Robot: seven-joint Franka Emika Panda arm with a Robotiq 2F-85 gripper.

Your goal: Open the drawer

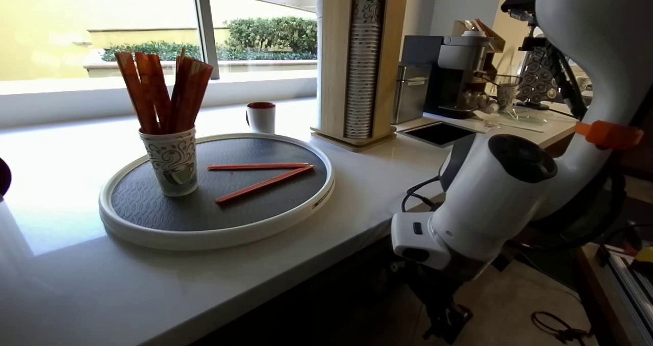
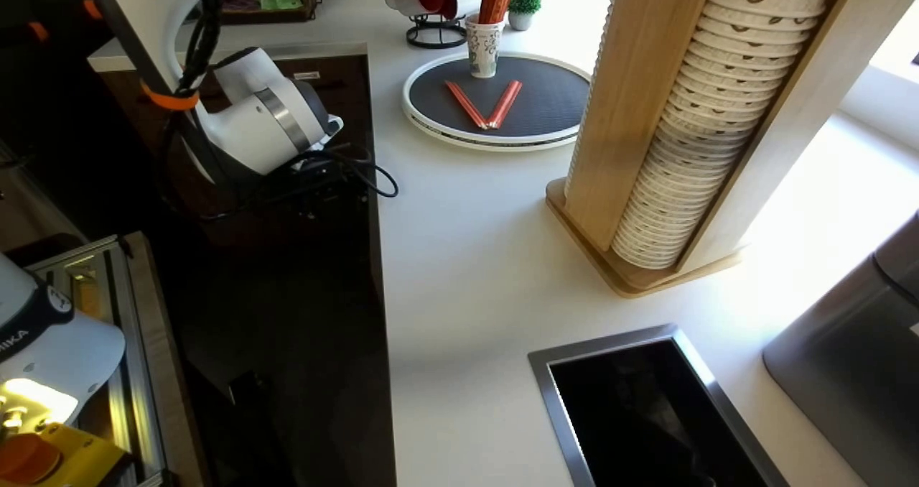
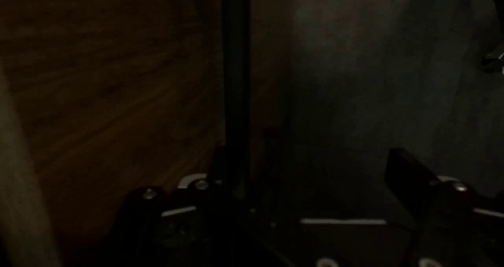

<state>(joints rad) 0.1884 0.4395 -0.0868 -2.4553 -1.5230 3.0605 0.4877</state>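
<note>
Because the dark bar [image 3: 236,70] is likely awaiting a pull, the gripper [image 3: 309,168] is standing spread near it, empty.

Higher than the gripper [image 3: 309,164], a white counter [image 2: 452,271] is being lined with things. Across the front edge from the gripper, a round white-rimmed tray [image 1: 204,240] is being carried; behind that, farther from the gripper, a white mug with a red inside [image 1: 264,119] is being supported. Well apart from the gripper, a wooden cup holder [image 2: 610,164], a metal-framed dark panel [image 2: 632,401], a dark grey container [image 2: 847,350], a coffee machine [image 1: 454,65], a mug rack [image 2: 434,44] and a small potted plant [image 2: 523,6] are being accommodated.
</note>
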